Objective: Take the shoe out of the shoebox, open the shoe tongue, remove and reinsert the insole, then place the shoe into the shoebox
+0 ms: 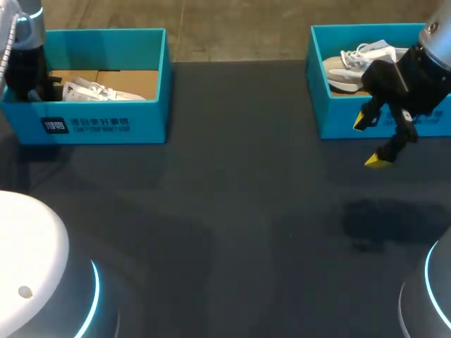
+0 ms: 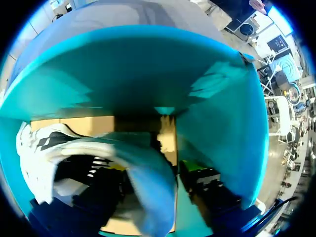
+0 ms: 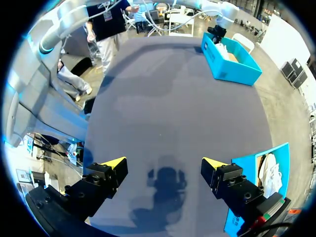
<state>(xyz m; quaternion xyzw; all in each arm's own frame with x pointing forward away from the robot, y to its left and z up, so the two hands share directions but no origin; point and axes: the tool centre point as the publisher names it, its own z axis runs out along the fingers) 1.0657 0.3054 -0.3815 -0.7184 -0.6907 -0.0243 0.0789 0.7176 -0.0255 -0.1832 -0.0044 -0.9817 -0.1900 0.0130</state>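
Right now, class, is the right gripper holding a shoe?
No, the right gripper stands open over the table, and the shoe lies in the box beside it.

My dark grey table [image 1: 232, 211] carries two things directly: a teal printed shoebox [image 1: 106, 127], open-topped, standing flat at the far edge on my left, and a second shoebox [image 1: 338, 120] of the same teal, well apart to the right of the first and level with it along that edge.
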